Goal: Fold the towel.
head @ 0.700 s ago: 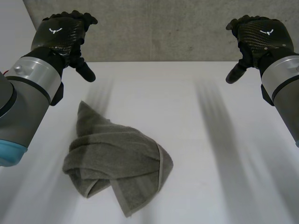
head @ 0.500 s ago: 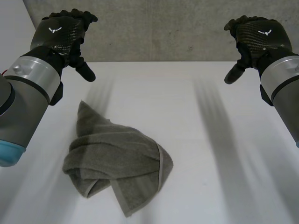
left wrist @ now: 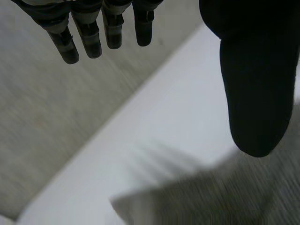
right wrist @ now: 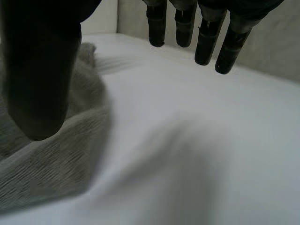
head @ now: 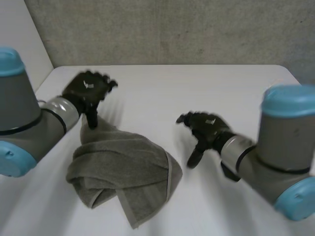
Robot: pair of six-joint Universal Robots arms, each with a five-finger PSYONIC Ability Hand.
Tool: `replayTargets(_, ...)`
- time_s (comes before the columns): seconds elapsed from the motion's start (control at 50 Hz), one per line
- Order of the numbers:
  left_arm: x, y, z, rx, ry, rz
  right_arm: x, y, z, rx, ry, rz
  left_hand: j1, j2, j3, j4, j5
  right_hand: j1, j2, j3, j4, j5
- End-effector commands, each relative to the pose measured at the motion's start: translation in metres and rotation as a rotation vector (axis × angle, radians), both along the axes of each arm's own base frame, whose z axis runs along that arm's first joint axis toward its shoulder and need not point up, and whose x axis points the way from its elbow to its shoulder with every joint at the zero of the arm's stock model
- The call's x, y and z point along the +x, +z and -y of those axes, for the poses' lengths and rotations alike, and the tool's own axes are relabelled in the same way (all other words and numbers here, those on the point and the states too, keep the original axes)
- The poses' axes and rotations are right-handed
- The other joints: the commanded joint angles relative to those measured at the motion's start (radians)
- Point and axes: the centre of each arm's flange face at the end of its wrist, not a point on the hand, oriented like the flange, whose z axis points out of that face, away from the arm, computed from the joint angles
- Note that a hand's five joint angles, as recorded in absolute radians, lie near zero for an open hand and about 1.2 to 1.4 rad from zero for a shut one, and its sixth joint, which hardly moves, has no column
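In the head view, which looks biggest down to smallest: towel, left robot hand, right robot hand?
1. The towel, clearly largest.
2. The left robot hand and right robot hand look about alike; unranked.

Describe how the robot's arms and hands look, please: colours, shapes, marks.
The left arm and the right arm are thick grey tubes with rounded light-blue caps and a silvery band at the wrist. The left robot hand and the right robot hand are black, with fingers and a thumb; each back carries a small white mark.
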Motion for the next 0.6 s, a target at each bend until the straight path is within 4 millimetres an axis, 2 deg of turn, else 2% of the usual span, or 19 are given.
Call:
replayTargets(0.02, 0.002, -0.054, 0.000, 0.152, -0.023, 0.141, 0.023, -0.040, -0.019, 0.057, 0.061, -0.005, 0.038, 0.041, 0.041, 0.041, 0.019, -0.053, -0.067, -0.062, -0.080, -0.058)
replayTargets(0.08, 0.002, -0.074, 0.000, 0.197, -0.038, 0.185, 0.029, -0.051, -0.021, 0.064, 0.076, -0.005, 0.056, 0.058, 0.058, 0.059, 0.036, -0.053, -0.067, -0.062, -0.080, -0.058)
replayTargets(0.16, 0.001, -0.084, -0.001, 0.221, -0.046, 0.200, 0.031, -0.058, -0.019, 0.055, 0.065, -0.007, 0.123, 0.126, 0.126, 0.126, 0.104, -0.031, -0.045, -0.040, -0.058, -0.036)
replayTargets(0.2, 0.001, -0.089, -0.001, 0.230, -0.047, 0.206, 0.033, -0.060, -0.016, 0.034, 0.052, -0.003, 0.290, 0.293, 0.292, 0.293, 0.270, 0.194, 0.179, 0.185, 0.167, 0.189)
replayTargets(0.22, 0.001, -0.089, -0.001, 0.230, -0.047, 0.206, 0.033, -0.060, -0.016, 0.034, 0.052, -0.002, 0.291, 0.293, 0.293, 0.294, 0.271, 0.195, 0.181, 0.186, 0.168, 0.190)
replayTargets(0.26, 0.000, -0.089, 0.000, 0.221, -0.048, 0.201, 0.035, -0.060, -0.012, 0.013, 0.043, 0.006, 0.664, 0.667, 0.667, 0.667, 0.645, 0.519, 0.505, 0.510, 0.492, 0.514)
replayTargets(0.28, 0.000, -0.089, 0.000, 0.220, -0.048, 0.201, 0.035, -0.060, -0.012, 0.013, 0.043, 0.006, 0.667, 0.669, 0.669, 0.669, 0.647, 0.521, 0.507, 0.512, 0.494, 0.516)
replayTargets(0.3, -0.001, -0.086, 0.002, 0.207, -0.043, 0.191, 0.036, -0.060, -0.010, 0.002, 0.042, 0.012, 0.847, 0.849, 0.849, 0.850, 0.827, 0.736, 0.722, 0.727, 0.709, 0.731)
replayTargets(0.32, -0.001, -0.086, 0.002, 0.207, -0.043, 0.191, 0.036, -0.060, -0.010, 0.002, 0.042, 0.012, 0.849, 0.851, 0.851, 0.851, 0.829, 0.738, 0.724, 0.729, 0.711, 0.733)
replayTargets(0.36, -0.005, -0.079, 0.007, 0.154, -0.043, 0.170, 0.039, -0.058, -0.004, -0.018, 0.036, 0.021, 1.111, 1.114, 1.114, 1.114, 1.092, 1.153, 1.138, 1.144, 1.126, 1.148)
replayTargets(0.38, -0.005, -0.079, 0.007, 0.154, -0.043, 0.169, 0.039, -0.058, -0.004, -0.018, 0.036, 0.021, 1.113, 1.115, 1.115, 1.116, 1.093, 1.155, 1.141, 1.146, 1.128, 1.150)
replayTargets(0.4, -0.008, -0.074, 0.010, 0.118, -0.044, 0.154, 0.040, -0.055, 0.002, -0.032, 0.028, 0.026, 1.214, 1.217, 1.216, 1.217, 1.194, 1.168, 1.154, 1.160, 1.142, 1.164)
replayTargets(0.44, -0.011, -0.066, 0.013, 0.067, -0.043, 0.135, 0.042, -0.049, 0.007, -0.053, 0.026, 0.037, 1.215, 1.218, 1.217, 1.218, 1.195, 1.168, 1.154, 1.160, 1.142, 1.164)
replayTargets(0.46, -0.016, -0.050, 0.016, 0.001, -0.043, 0.105, 0.046, -0.039, 0.012, -0.084, 0.027, 0.059, 1.215, 1.218, 1.217, 1.218, 1.195, 1.168, 1.154, 1.160, 1.142, 1.164)
replayTargets(0.48, -0.016, -0.050, 0.016, 0.001, -0.043, 0.105, 0.046, -0.039, 0.012, -0.085, 0.027, 0.059, 1.215, 1.218, 1.217, 1.218, 1.195, 1.168, 1.154, 1.160, 1.142, 1.164)
replayTargets(0.52, -0.027, -0.017, 0.017, -0.114, -0.043, 0.017, 0.054, -0.005, 0.029, -0.178, 0.025, 0.121, 1.215, 1.218, 1.217, 1.218, 1.195, 1.168, 1.154, 1.160, 1.142, 1.164)
replayTargets(0.54, -0.027, -0.017, 0.017, -0.115, -0.043, 0.016, 0.054, -0.005, 0.029, -0.179, 0.025, 0.121, 1.215, 1.218, 1.217, 1.218, 1.195, 1.168, 1.154, 1.160, 1.142, 1.164)
replayTargets(0.58, -0.036, 0.022, 0.016, -0.212, -0.029, -0.127, 0.048, 0.058, 0.057, -0.352, -0.012, 0.209, 1.215, 1.218, 1.217, 1.218, 1.195, 1.168, 1.154, 1.160, 1.142, 1.164)
replayTargets(0.6, -0.036, 0.022, 0.016, -0.213, -0.029, -0.128, 0.048, 0.058, 0.057, -0.353, -0.012, 0.209, 1.215, 1.218, 1.217, 1.218, 1.195, 1.168, 1.154, 1.160, 1.142, 1.164)
